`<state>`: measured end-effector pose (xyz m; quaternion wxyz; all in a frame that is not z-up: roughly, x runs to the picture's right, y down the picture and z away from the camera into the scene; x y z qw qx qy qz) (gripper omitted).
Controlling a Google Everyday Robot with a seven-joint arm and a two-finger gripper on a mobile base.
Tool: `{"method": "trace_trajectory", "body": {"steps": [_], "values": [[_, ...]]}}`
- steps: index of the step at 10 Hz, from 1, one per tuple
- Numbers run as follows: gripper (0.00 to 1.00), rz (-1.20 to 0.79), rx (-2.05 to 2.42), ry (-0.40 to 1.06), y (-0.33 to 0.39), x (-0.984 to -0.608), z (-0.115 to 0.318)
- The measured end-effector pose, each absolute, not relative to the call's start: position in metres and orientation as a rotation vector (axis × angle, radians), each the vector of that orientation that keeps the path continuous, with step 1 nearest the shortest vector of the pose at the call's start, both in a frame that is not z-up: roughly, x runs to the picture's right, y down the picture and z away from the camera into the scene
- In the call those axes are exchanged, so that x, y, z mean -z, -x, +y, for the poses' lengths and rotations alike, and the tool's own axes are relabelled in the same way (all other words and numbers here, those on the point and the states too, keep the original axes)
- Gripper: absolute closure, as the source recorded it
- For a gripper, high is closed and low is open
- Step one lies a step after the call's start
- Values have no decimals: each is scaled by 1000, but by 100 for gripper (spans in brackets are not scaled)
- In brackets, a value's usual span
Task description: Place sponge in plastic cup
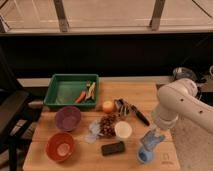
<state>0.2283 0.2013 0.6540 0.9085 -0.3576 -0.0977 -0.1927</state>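
Observation:
My white arm reaches in from the right. Its gripper [153, 136] hangs at the front right of the wooden table [80, 159], shut on the pale blue-grey sponge [151, 139]. The sponge sits just above and slightly right of the small light-blue plastic cup [144, 155], which stands near the table's front edge. The sponge's lower end comes close to the cup's rim; I cannot tell if they touch.
A cream-white cup [123, 130] and a black slab [113, 148] lie left of the blue cup. There are an orange bowl [61, 146], a purple bowl [67, 118], a green tray [70, 91] with vegetables, an orange fruit [108, 106] and dark utensils [134, 111].

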Motion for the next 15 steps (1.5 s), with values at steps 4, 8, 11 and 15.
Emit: {"method": "trace_trajectory", "body": {"steps": [4, 8, 11, 15], "values": [[79, -229, 370, 847, -208, -658, 228], [39, -229, 309, 946, -209, -667, 248], [38, -236, 279, 985, -212, -672, 255], [38, -253, 251, 1002, -215, -674, 258]]}}
